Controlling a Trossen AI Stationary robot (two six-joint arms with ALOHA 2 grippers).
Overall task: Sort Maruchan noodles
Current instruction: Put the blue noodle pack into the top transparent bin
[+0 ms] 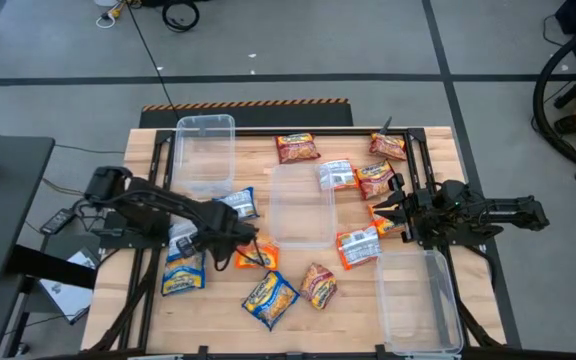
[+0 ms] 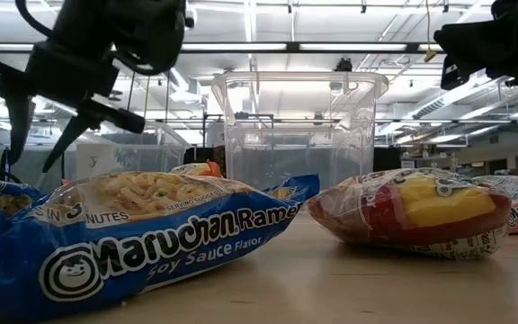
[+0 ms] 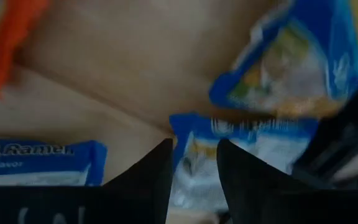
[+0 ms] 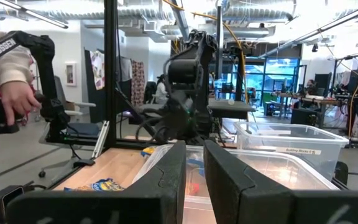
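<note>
The middle clear bin [image 1: 302, 205] stands at the centre of the wooden table [image 1: 408, 330], and the Maruchan noodles lie scattered around it. Left of this bin, the left gripper [image 1: 206, 239] hangs low over the table by a cluster of blue-and-yellow packets [image 1: 183, 270], with an orange packet [image 1: 255, 258] just beside its tip. In the left wrist view its two dark fingers [image 3: 148, 180] stand apart with a narrow gap, a blue packet [image 3: 253, 146] showing between and beyond them; nothing is pinched. Another blue packet [image 1: 238, 204] lies against the bin's left side, and one more [image 1: 270, 298] lies nearer the front edge, beside a dark red packet [image 1: 318, 284]. Right of the middle bin, the right gripper [image 1: 388, 212] waits above the table, its fingers [image 4: 166, 180] close together with a slim gap and holding nothing. Around it lie red-and-yellow packets [image 1: 376, 178] and an orange-and-white packet [image 1: 358, 246]. A second clear bin [image 1: 205, 150] sits at the far left of the middle one, a third [image 1: 418, 300] at its near right. In the right wrist view a person's hand [image 4: 14, 99] grips a rig handle beyond the table.
</note>
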